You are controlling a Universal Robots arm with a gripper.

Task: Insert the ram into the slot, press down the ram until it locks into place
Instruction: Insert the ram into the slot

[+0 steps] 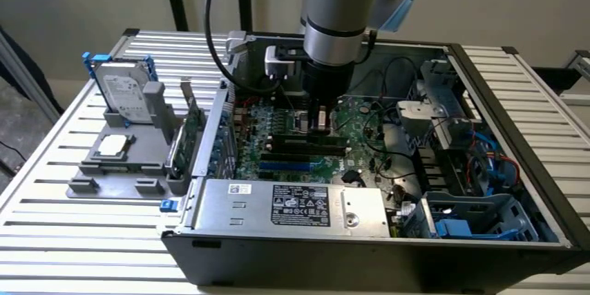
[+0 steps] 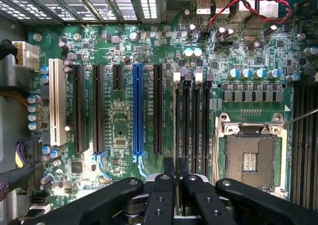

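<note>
Ram (image 2: 175, 120) first: where is it?
Pinched edge-on in the gripper (image 2: 175, 168), a thin pale strip running out from between the black fingertips (image 2: 169, 168).
So the claw is closed?
Closed on the ram, yes. The two fingers stand almost together with just that strip between them.
And the slot (image 2: 179, 135)?
Right beneath the ram and in line with it. It is one of four black memory sockets lying side by side, the one nearest the blue socket (image 2: 137, 111). The processor socket (image 2: 250, 158) lies on their far side.
Is it seated?
I cannot tell whether its edge is in the slot or just above it.
And from outside?
The arm (image 1: 336, 25) reaches straight down into the open computer case (image 1: 516, 170), onto the green motherboard (image 1: 267, 126), with the silver power supply (image 1: 286, 202) along the case's near side.
</note>
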